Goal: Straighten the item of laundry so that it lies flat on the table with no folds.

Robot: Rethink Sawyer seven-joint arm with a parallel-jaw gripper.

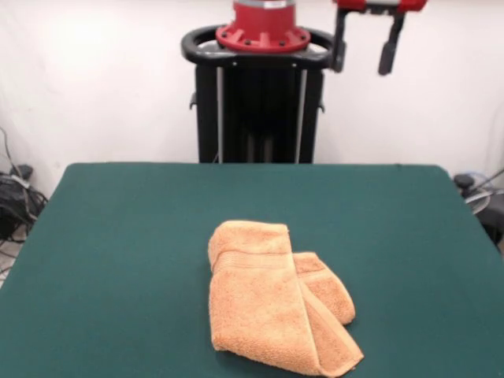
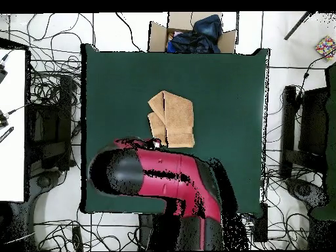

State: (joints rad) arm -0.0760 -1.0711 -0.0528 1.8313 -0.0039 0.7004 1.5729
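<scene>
No text, number, brand or sign can be read in either view. The towel [image 1: 272, 303] shows only its woven border band, with no legible label (if one is there, it is folded out of sight). The robot's pedestal [image 1: 260, 118] and the green table [image 1: 118, 260] bear no readable markings.

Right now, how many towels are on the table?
1. A single folded orange-tan towel lies on the green table, toward the side away from the robot's pedestal. Its layers overlap, so I can't rule out a second cloth hidden inside. The gripper is raised above.
</scene>
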